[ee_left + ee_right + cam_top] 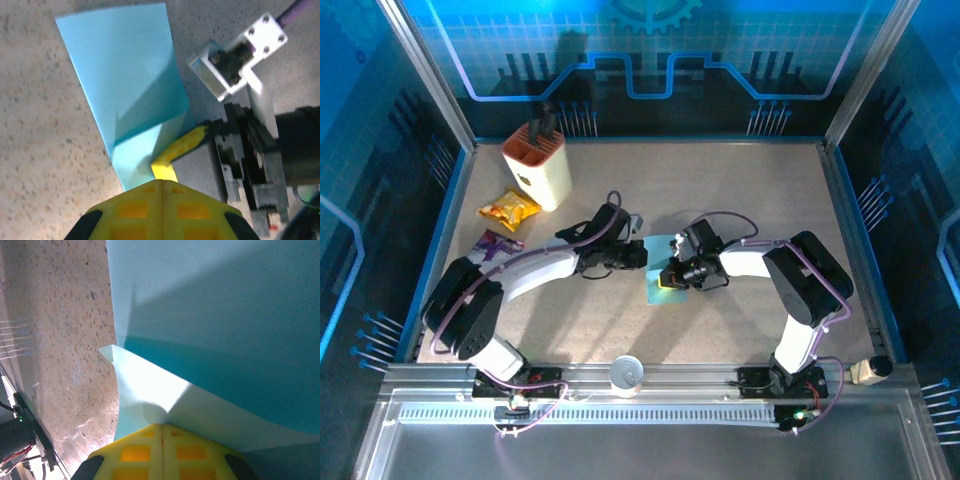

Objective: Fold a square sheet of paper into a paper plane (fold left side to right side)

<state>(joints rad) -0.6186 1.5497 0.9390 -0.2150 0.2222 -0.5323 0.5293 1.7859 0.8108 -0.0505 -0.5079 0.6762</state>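
The light-blue square sheet of paper (pixel 661 250) lies mid-table between my two grippers. In the left wrist view the sheet (pixel 120 70) lies mostly flat, with its near right part lifted into a flap. My right gripper (pixel 162 425) is shut on the sheet (pixel 210 300): a raised, creased flap runs straight into its closed yellow tips. That gripper's yellow fingers (pixel 186 144) show on the sheet's near half. My left gripper (pixel 163 181) is shut, its tips above the sheet's left edge, just behind the right fingers. From above, the left gripper (pixel 642 255) and right gripper (pixel 672 278) almost meet.
A cream knife block (pixel 538 165) stands at the back left. A yellow snack packet (pixel 508 209) and a purple one (pixel 496 243) lie in front of it, beside the left arm. A white round object (pixel 627 373) sits on the front rail. Blue walls enclose the table.
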